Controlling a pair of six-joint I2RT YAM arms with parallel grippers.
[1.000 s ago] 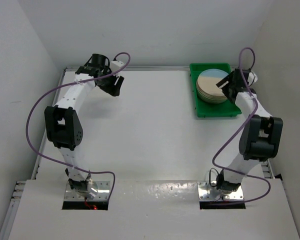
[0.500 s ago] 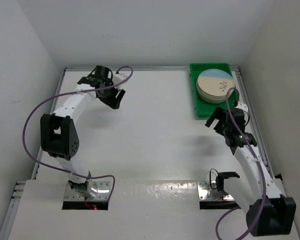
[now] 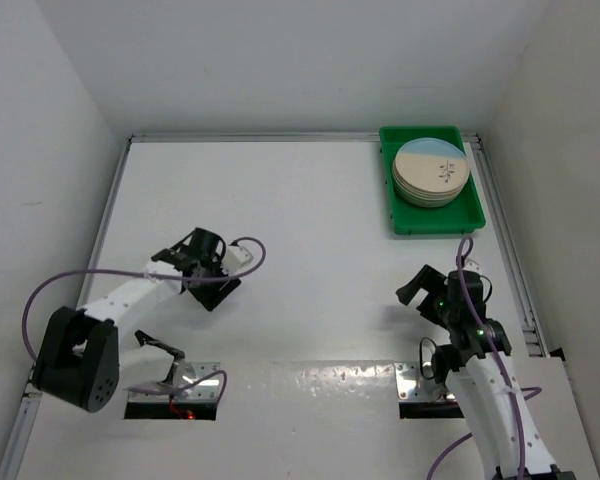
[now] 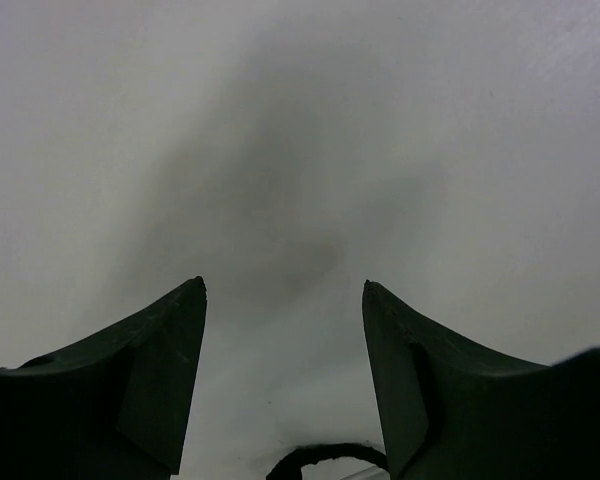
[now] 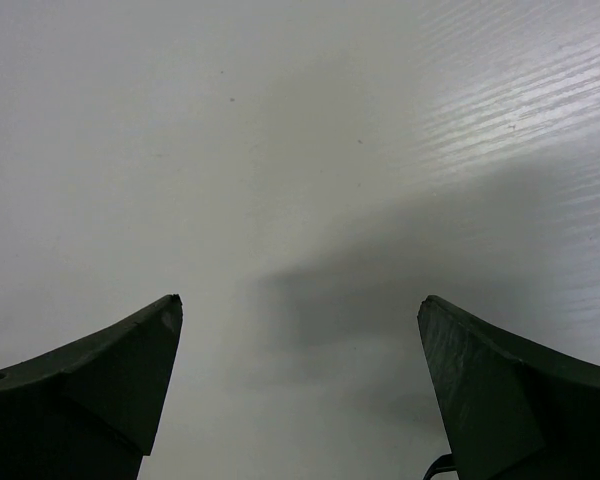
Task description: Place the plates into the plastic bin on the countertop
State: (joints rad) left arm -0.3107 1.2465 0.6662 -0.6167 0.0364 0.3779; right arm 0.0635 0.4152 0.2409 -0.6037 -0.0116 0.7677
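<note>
- Both arms had drawn back toward the near edge, the left gripper [image 3: 212,285] from the far left corner and the right gripper [image 3: 420,292] from beside the bin.
- One shallow bright green plastic bin [image 3: 440,226] sat at the far right corner of the white matte countertop [image 3: 300,200].
- It held one stack of round cream ceramic plates [image 3: 432,172], the top one with a blue segment; how many were in the stack could not be told.
- Each gripper's fingers were spread, with bare countertop showing between them.
- Two purple cables [image 3: 80,274] looped along the arms.

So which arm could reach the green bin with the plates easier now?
Right, probably. The right hand is open, empty, and on the same side as the green bin holding the plates; the left hand is across the countertop.
</note>
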